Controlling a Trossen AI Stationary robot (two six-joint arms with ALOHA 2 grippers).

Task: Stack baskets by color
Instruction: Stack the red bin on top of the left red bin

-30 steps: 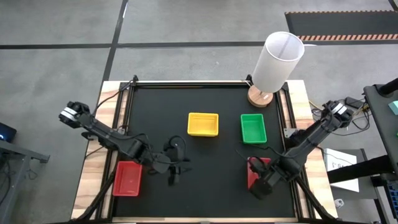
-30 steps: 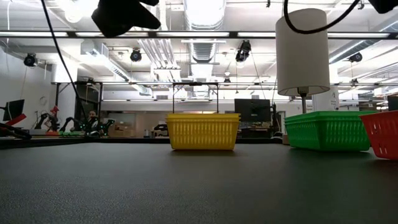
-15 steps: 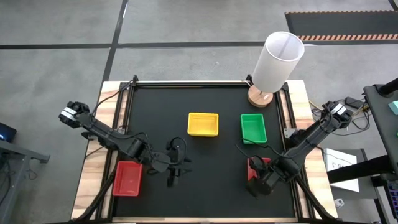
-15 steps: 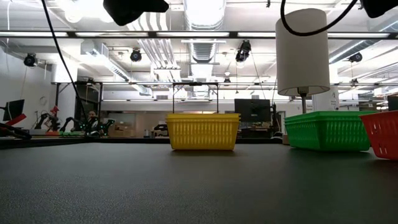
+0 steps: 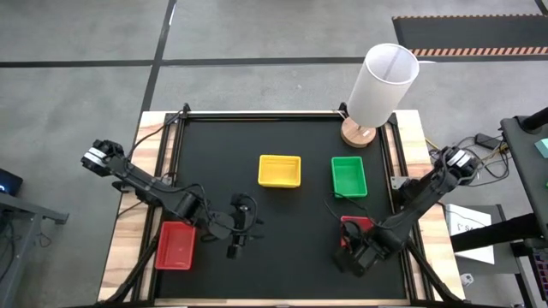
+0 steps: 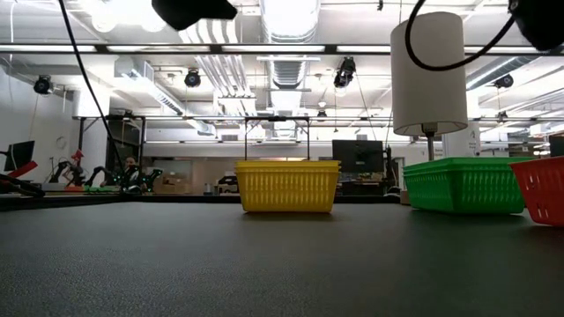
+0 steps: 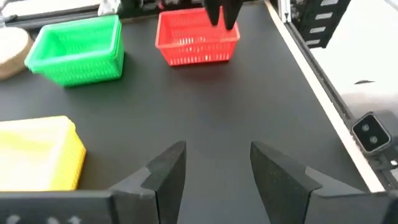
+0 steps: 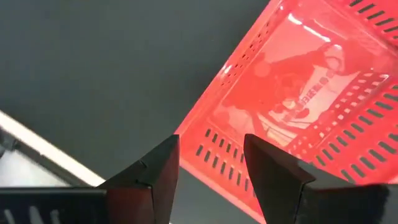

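**Two red baskets apart, both tools spread over the black surface**

High view: the black surface [image 5: 282, 162] carries four basket spots. A yellow basket [image 5: 279, 171] sits near the middle, a green basket [image 5: 348, 176] just to its right, and a tall white cylinder [image 5: 381, 85] on a wooden base stands at the far right corner. One red basket [image 5: 175, 245] lies at the near left edge beside the left arm. The left tool [image 5: 239, 235] hangs over bare surface to the right of that basket. A second red basket [image 5: 358, 228] lies near the right edge, largely covered by the right tool [image 5: 351, 254].

Low view: the yellow basket [image 6: 287, 186] stands centred, the green basket [image 6: 462, 185] to its right below the white cylinder [image 6: 429, 72], and a red basket [image 6: 543, 190] is cut by the picture's edge.

Left wrist view: the left tool [image 7: 214, 171] has its fingers apart, holding nothing, above bare surface; yellow, green and red baskets lie beyond.

Right wrist view: the right tool [image 8: 208, 168] has its fingers apart, straddling the red basket's [image 8: 292, 106] rim wall; whether they touch it cannot be told.
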